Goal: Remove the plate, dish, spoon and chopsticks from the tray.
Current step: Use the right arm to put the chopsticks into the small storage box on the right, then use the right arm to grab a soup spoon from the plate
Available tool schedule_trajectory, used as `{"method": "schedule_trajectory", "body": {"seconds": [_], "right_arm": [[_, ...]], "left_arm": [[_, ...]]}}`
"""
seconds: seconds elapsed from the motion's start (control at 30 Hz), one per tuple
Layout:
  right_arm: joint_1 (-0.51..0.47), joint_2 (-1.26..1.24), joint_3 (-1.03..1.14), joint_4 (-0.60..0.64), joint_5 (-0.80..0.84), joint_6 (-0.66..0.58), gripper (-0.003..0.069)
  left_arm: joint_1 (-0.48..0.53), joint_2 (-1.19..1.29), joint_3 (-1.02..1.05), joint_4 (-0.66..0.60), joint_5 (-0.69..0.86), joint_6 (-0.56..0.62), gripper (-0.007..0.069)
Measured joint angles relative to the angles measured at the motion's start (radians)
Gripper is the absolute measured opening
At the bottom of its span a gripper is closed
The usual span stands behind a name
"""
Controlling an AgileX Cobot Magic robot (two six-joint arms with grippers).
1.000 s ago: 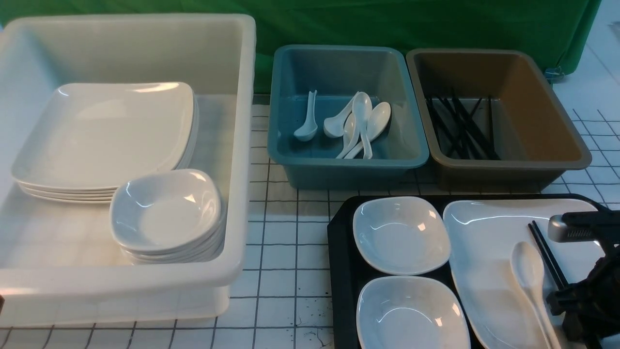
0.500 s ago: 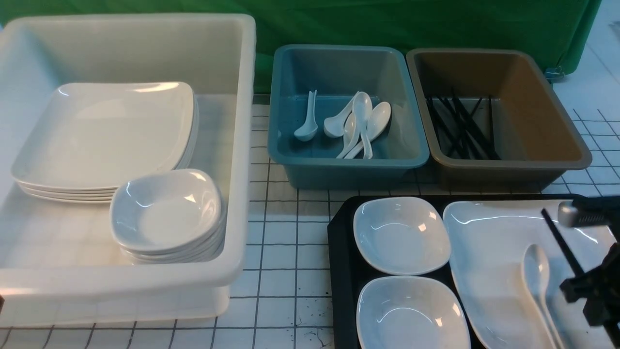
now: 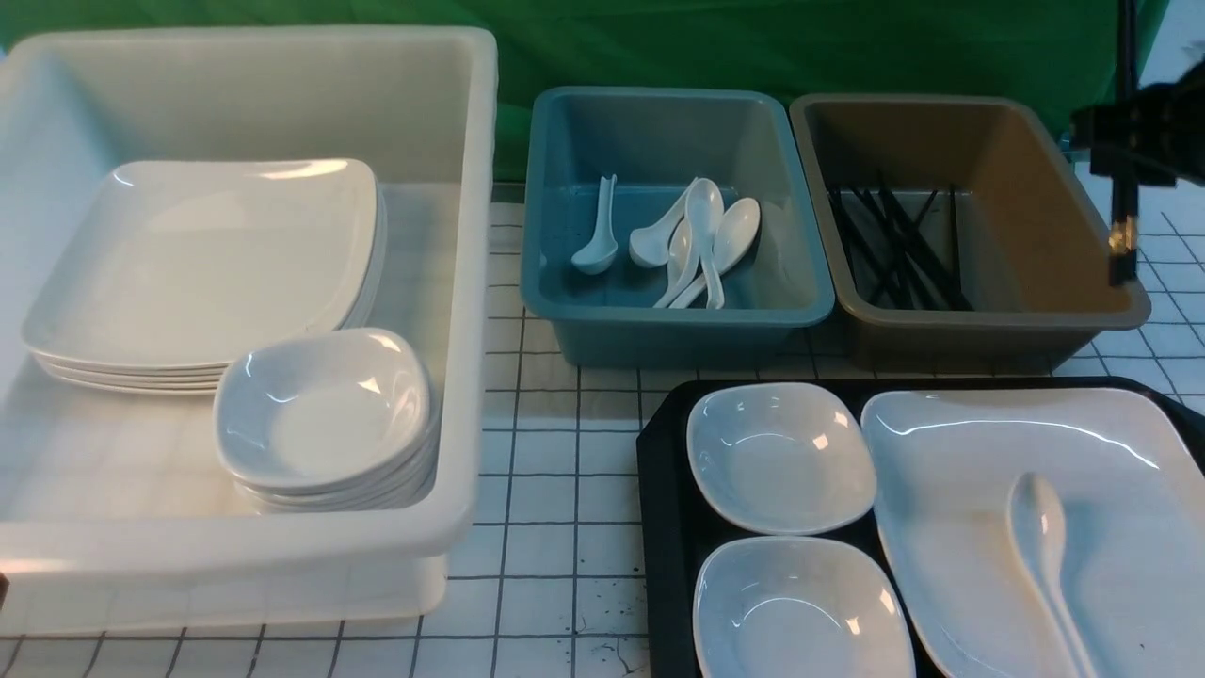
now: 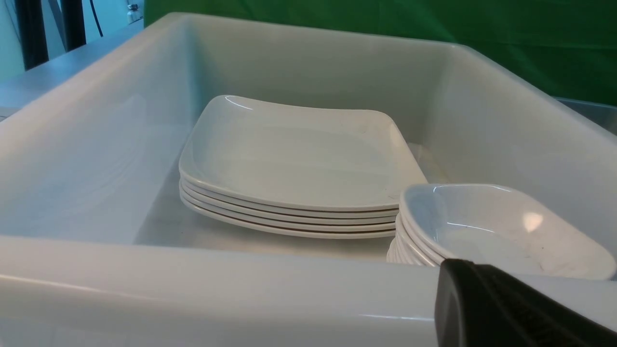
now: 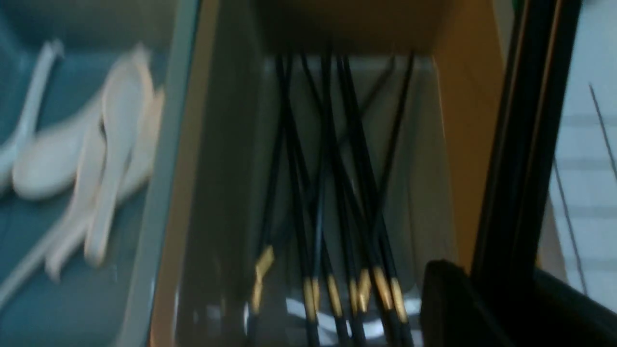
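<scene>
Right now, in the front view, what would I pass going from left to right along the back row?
White tub → blue tub → brown tub → right tool, gripping the chopsticks upright.

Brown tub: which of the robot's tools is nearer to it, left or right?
Right. The right tool hangs at the right rim of the brown tub, holding the chopsticks upright. The left tool sits at the near wall of the white tub, past the blue tub.
</scene>
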Motion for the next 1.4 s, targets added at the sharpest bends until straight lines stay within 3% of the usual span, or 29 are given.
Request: {"method": "schedule_trajectory", "body": {"seconds": [0.13, 0.3, 0.33, 0.5, 0.6, 0.77, 0.87, 1.03, 1.17, 1.27, 1.4], "right_arm": [[0.0, 0.176, -0.111, 0.011, -0.071, 0.001, 0.0126], [0.0, 0.299, -0.158, 0.014, -0.075, 0.001, 0.0181], [0.0, 0.325, -0.16, 0.014, -0.063, 0.001, 0.0245], [0.0, 0.329, -0.184, 0.014, 0.04, -0.001, 0.0323], [0.0, 0.29, -0.257, 0.014, 0.239, -0.002, 0.0276], [0.005, 0.145, -0.352, 0.015, 0.616, -0.048, 0.006], [0.016, 0.017, -0.299, 0.016, 0.682, -0.05, 0.0008], [0.069, -0.168, -0.095, 0.014, 0.7, -0.018, 0.0007], [0.176, -0.31, 0.185, 0.014, 0.672, 0.045, 0.007], [0.283, -0.352, 0.439, 0.0, 0.573, 0.131, 0.0205], [0.322, -0.323, 0.582, -0.073, 0.464, 0.216, 0.0358]], "left_arm": [[0.0, 0.0, 0.0, 0.0, 0.0, 0.0, 0.0005], [0.0, 0.0, 0.0, 0.0, 0.0, 0.0, 0.0005], [0.0, 0.0, 0.0, 0.0, 0.0, 0.0, 0.0005], [0.0, 0.0, 0.0, 0.0, -0.001, 0.0, 0.0005], [0.0, 0.0, 0.0, 0.0, -0.001, -0.001, 0.0005], [0.0, 0.0, 0.0, 0.0, -0.001, -0.001, 0.0005], [0.0, 0.0, 0.0, 0.0, -0.001, -0.001, 0.0005], [0.0, 0.0, 0.0, 0.0, -0.001, -0.001, 0.0005], [0.0, 0.0, 0.0, 0.0, -0.001, -0.001, 0.0005], [0.0, 0.0, 0.0, 0.0, -0.001, 0.0, 0.0005], [0.0, 0.0, 0.0, 0.0, -0.001, 0.0, 0.0005]]}}
